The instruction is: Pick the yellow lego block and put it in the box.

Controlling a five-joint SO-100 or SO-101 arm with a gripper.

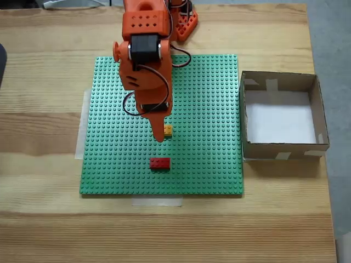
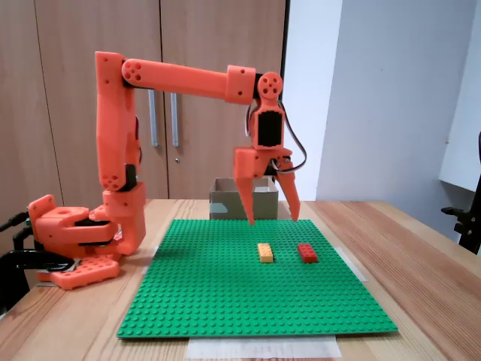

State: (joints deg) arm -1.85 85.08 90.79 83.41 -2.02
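No readable text, labels, brands or numbers anywhere.

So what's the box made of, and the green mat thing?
The box looks like brown cardboard: matte walls, pale tape strips, white bottom. The green baseplate looks like hard plastic, with rows of molded studs and a slight sheen.

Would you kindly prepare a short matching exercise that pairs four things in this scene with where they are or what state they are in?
Things:
1. small yellow-orange studded lego brick
2. small red studded lego brick
3. shallow brown cardboard box
4. orange two-finger tool

States:
A. on the wooden table, beside the green studded baseplate
B. open, hanging above the baseplate
C. on the baseplate, close to the tool's tips
D. on the baseplate, nearer its taped edge in the top-down fixed view

Pairs: 1-C, 2-D, 3-A, 4-B
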